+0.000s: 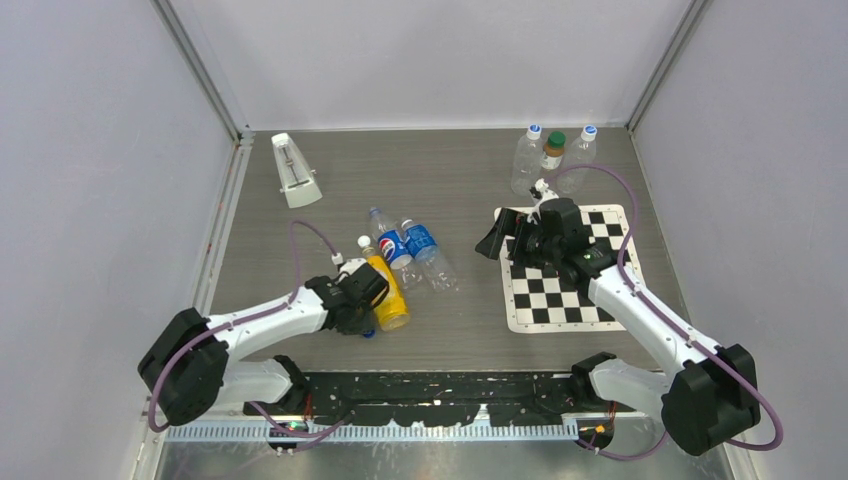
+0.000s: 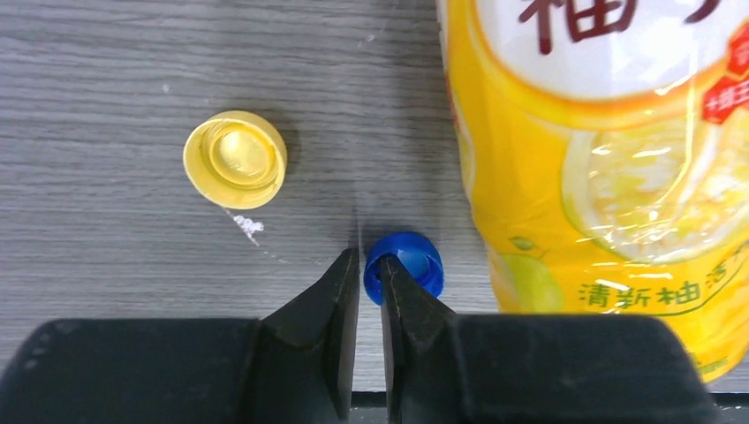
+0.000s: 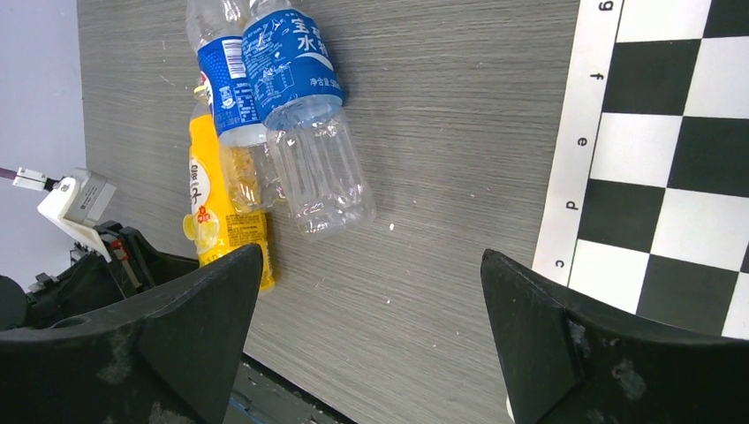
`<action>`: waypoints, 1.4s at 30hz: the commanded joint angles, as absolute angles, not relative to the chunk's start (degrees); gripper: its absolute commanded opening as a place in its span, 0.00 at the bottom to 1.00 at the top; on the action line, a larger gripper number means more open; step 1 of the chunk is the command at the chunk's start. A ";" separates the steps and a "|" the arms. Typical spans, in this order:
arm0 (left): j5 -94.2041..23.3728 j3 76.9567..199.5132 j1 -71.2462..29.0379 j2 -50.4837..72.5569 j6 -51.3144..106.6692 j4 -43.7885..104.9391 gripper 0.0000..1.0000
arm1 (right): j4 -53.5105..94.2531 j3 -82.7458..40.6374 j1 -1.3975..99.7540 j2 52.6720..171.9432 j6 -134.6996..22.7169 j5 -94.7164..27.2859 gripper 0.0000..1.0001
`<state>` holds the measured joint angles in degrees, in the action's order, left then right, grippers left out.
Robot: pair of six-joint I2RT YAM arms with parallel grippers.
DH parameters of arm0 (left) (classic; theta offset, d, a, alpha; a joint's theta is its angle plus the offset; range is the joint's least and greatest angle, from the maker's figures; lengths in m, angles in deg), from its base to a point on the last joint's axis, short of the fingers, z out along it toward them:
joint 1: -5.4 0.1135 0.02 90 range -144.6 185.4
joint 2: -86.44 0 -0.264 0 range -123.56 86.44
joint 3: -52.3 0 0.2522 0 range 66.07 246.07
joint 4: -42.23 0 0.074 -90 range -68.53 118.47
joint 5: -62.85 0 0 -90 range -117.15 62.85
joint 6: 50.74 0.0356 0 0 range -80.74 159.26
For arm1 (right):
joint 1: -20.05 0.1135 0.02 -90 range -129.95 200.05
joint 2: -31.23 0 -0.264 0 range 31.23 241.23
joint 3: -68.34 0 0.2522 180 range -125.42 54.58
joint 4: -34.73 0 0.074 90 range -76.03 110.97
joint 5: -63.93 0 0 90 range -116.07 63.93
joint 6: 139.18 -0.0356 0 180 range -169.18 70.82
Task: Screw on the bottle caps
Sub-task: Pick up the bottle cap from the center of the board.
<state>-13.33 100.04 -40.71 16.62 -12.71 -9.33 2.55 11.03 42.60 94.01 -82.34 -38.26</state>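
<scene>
Left tool [image 2: 369, 265]: low over the worktop [image 2: 106, 88], jaws drawn to a narrow slit. Blue cap [image 2: 404, 265] lies at the tips, its near rim under the right-hand finger [image 2: 402, 309] and its left edge level with the slit; cannot tell whether the rim is pinched or only touched.

Yellow cap [image 2: 235, 159]: open side up on the worktop, well apart from the blue cap, ahead and to the left in the left wrist view.

Yellow bottle [image 2: 601, 132]: on its side, just beside the blue cap.

Right tool [image 3: 371, 256]: jaws fully apart, holding nothing, by the checkerboard mat [image 3: 671, 132]. 2 blue-labelled clear bottles [image 3: 291, 97] lie beside the yellow bottle.
</scene>
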 commanded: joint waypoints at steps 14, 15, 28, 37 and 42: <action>-14.83 101.76 -40.31 23.29 -11.43 -10.36 0.00 | 12.60 11.34 42.89 92.43 -82.26 -49.18 1.00; -14.57 102.41 -40.31 25.35 -11.45 -11.47 0.00 | 14.22 11.38 42.90 92.47 -82.74 -50.75 1.00; -19.01 110.88 -38.66 38.79 -15.32 -2.28 0.00 | 51.42 16.28 43.20 95.50 -95.36 -66.31 1.00; -29.83 111.40 -34.44 35.58 -24.99 16.79 0.00 | 90.75 14.63 43.34 109.17 -115.18 -76.01 1.00; -31.51 111.30 -32.03 34.57 -30.04 23.77 0.00 | 102.98 9.28 43.52 117.92 -126.37 -78.62 1.00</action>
<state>-28.02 109.11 -33.78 34.91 -24.23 12.20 84.43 14.72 43.19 114.16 -114.98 -74.78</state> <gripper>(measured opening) 0.021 0.998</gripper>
